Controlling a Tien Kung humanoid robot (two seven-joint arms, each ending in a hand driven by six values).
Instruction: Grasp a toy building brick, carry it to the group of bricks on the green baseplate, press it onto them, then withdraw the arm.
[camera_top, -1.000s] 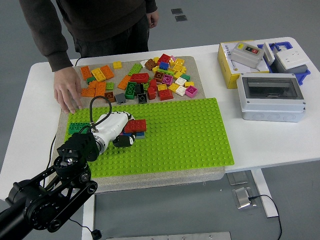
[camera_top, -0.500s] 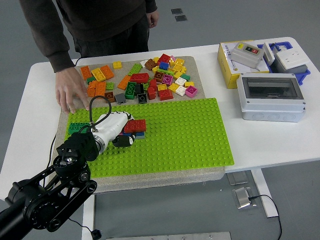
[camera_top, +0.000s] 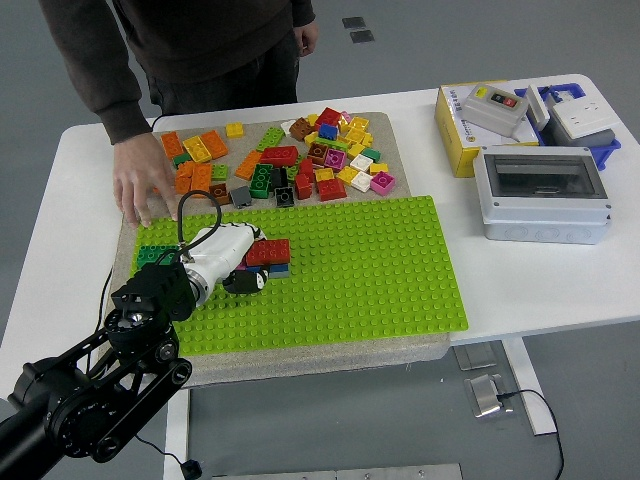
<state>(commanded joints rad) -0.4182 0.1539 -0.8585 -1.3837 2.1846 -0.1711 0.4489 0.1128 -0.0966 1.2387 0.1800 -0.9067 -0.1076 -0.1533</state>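
- Head view, robot's side: the left hand (camera_top: 232, 262) lay low over the green baseplate (camera_top: 380, 270) near its left end, its white shell covering most of the fingers. The dark fingertips (camera_top: 246, 283) were curled down beside the red brick (camera_top: 269, 252), which sat on top of a small stack with a blue brick (camera_top: 280, 268) under it. Whether the hand still pinched the red brick or only rested against it could not be told.
- The low, pressing posture fitted seating the brick on the group, so the task looked close to the withdrawal step.
- A green brick (camera_top: 153, 255) sat on the baseplate's left corner, just behind the wrist.
- Head view, far side: the loose brick pile (camera_top: 290, 160) lay on the beige mat (camera_top: 400, 345) beyond the baseplate, within reach as supply.
- A person's hand (camera_top: 142, 190) rested flat on the mat's left edge, probably steadying it against the push.
- Right of the mat stood a grey enclosure box (camera_top: 543, 193) and a yellow box (camera_top: 470, 140), well apart from the work.
- The right arm did not show.
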